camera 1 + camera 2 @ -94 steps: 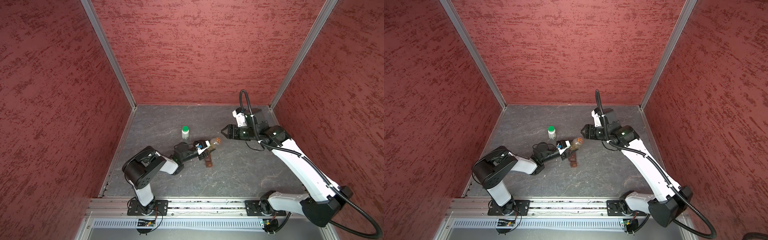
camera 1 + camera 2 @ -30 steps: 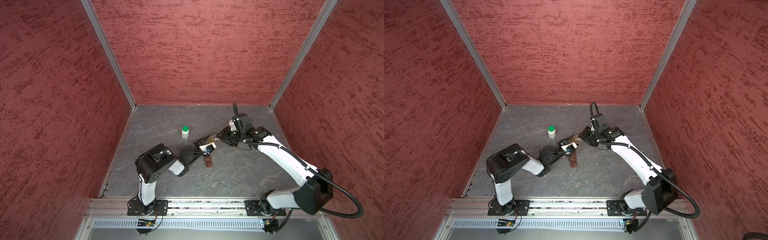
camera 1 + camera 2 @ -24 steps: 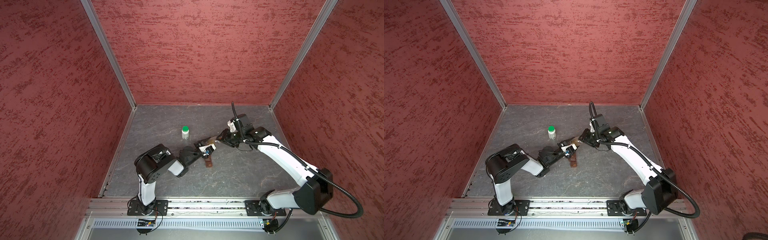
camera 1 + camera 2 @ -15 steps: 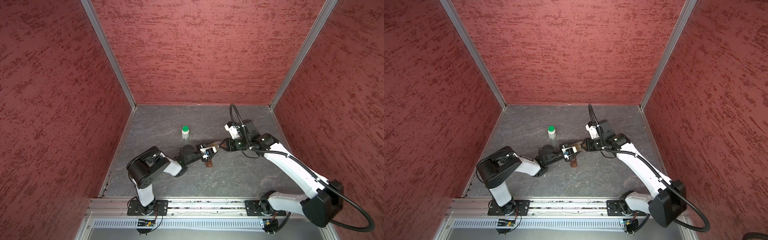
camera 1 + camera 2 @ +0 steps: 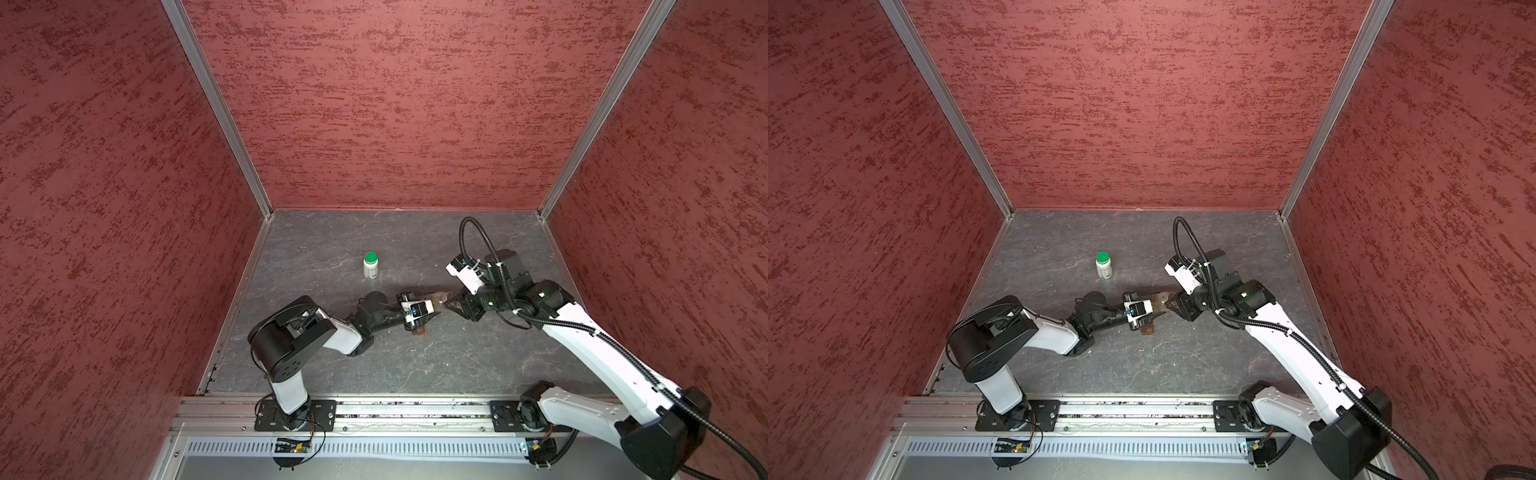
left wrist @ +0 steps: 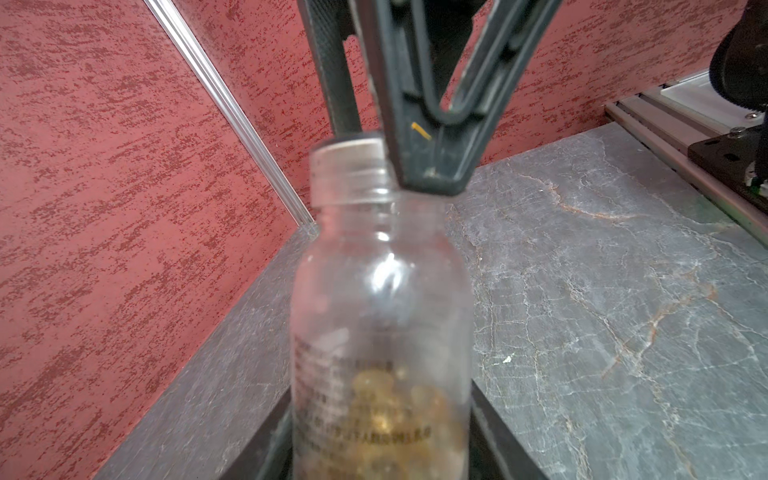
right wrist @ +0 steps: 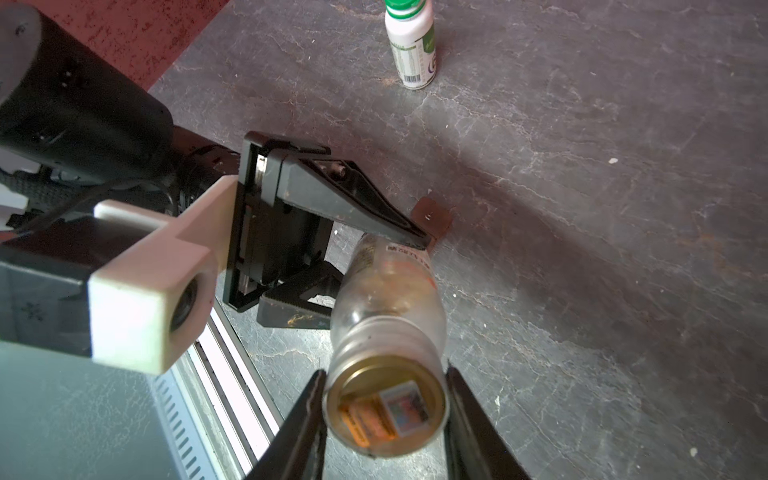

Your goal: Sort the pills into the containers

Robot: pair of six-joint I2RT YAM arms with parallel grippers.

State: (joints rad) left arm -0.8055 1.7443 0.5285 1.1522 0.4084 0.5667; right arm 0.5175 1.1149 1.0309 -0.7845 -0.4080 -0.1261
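Clear bottle mid-worktop, held off surface, tilted, mouth end up and to right. Capped or open: cannot tell. Yellowish pills heaped in base end. Left hand clamped on bottle body, one finger on each side. Right hand narrow, fingers pressed either side of neck at mouth end. Brown piece flat on worktop under left hand, kind unclear. White bottle, green cap, upright, farther back and left, well apart from both hands.
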